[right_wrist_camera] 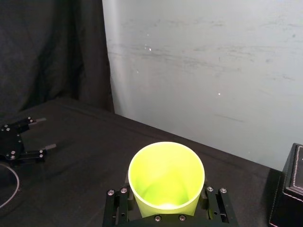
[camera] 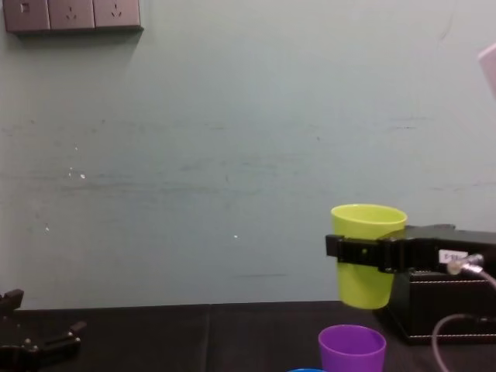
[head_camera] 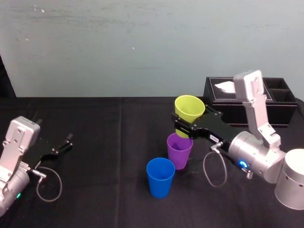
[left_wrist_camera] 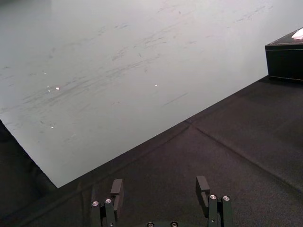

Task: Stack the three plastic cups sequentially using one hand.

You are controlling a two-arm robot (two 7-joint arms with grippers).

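My right gripper (head_camera: 183,127) is shut on the yellow-green cup (head_camera: 190,108), its fingers clamped on both sides of the cup's wall. It holds the cup upright in the air (camera: 366,256), just above and slightly behind the purple cup (head_camera: 179,149). The purple cup stands upright on the black cloth (camera: 353,349). A blue cup (head_camera: 160,176) stands upright close in front of the purple one, toward the left. The right wrist view looks down into the held cup's empty mouth (right_wrist_camera: 165,175). My left gripper (head_camera: 66,142) rests parked at the far left, open with nothing in it (left_wrist_camera: 161,189).
A black tissue box (head_camera: 251,102) sits at the back right, just behind my right arm. A pale wall (camera: 232,155) rises behind the table's far edge. Loose cables hang by both wrists (head_camera: 213,171). Bare black cloth (head_camera: 109,142) lies between the cups and the left gripper.
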